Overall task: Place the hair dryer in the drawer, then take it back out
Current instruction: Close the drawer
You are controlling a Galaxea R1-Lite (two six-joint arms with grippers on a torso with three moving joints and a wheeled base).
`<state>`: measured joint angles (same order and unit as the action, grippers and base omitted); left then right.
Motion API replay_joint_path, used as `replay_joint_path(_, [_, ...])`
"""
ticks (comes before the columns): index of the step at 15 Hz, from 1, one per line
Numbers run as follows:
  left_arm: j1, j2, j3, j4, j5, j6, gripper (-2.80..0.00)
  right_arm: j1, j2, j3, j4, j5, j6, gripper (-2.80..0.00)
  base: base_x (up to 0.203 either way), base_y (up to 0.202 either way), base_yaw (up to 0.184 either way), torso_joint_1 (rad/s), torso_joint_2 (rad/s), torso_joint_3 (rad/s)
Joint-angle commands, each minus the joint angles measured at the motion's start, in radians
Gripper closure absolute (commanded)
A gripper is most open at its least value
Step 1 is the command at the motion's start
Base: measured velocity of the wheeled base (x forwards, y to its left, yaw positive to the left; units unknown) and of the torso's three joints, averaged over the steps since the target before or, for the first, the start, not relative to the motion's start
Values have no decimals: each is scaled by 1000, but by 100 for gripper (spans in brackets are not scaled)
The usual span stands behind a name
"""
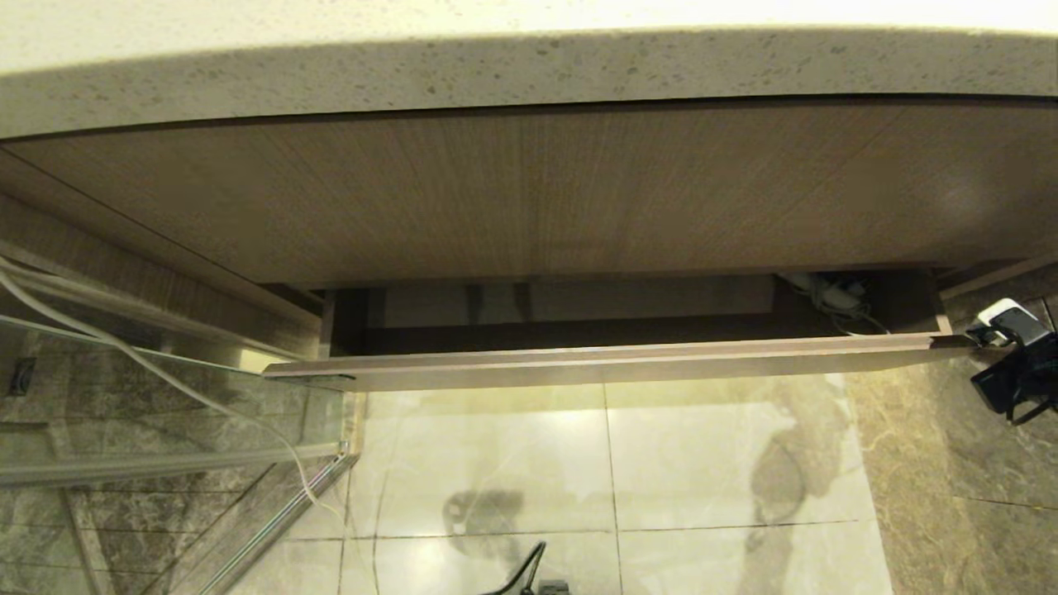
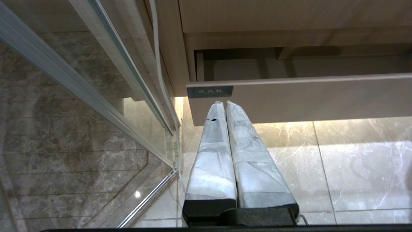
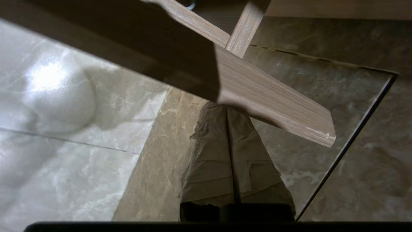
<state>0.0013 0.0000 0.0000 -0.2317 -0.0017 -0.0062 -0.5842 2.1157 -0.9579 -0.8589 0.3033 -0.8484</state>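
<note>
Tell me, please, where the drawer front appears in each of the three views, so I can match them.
Head view: the drawer front is a long strip across the middle.
Left wrist view: beyond the shut left gripper.
Right wrist view: its corner sits above the shut right gripper.
Shared landmark: the marble floor.

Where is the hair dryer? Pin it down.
In the head view, the hair dryer lies in the drawer, at its right back corner, cord beside it.

Wide shallow light wood-grain drawer stands partly open beneath the taller wood-grain panel and speckled stone countertop. A white corded object lies in its right rear corner. The right arm's black gripper sits at the drawer front's right end.
</note>
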Motion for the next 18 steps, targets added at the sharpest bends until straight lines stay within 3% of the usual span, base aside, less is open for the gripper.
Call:
replay_joint_path(1, [0, 0, 40, -1, 0, 0, 0, 34, 6, -20, -53, -31, 15, 0, 0, 0, 0, 0, 0, 0])
replay_joint_path(14, [0, 0, 40, -1, 0, -1, 0, 44, -14, -77, -121, -36, 55, 0, 0, 0, 0, 0, 0, 0])
replay_joint_path(18, [0, 0, 40, -3, 0, -1, 0, 44, -25, -89, -138, -73, 76, 0, 0, 0, 0, 0, 0, 0])
